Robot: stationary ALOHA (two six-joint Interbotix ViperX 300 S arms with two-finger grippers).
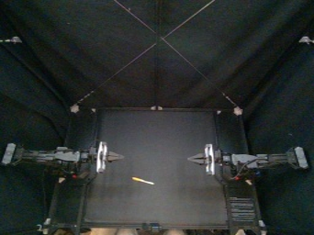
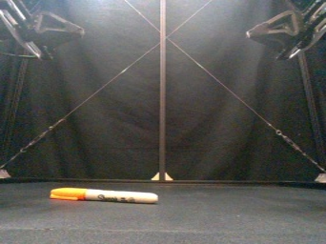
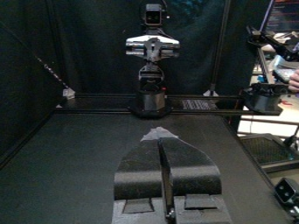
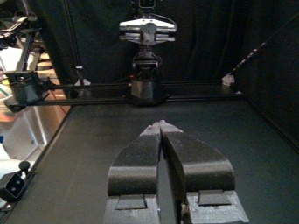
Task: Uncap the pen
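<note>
A marker pen [image 1: 143,181] with an orange cap and a white barrel lies flat on the black table, a little front of the middle. In the front view the pen [image 2: 105,196] rests low at the left, its orange cap pointing left. My left gripper [image 1: 117,158] hovers at the table's left side, shut, well apart from the pen. My right gripper [image 1: 193,158] hovers at the right side, shut too. Each wrist view shows its own jaws pressed together, left gripper [image 3: 160,132] and right gripper [image 4: 160,127], with the other arm facing across the table. Neither wrist view shows the pen.
The black table [image 1: 160,138] carries only the pen. Black curtains close the back and sides. Both arms hang high at the upper corners in the front view.
</note>
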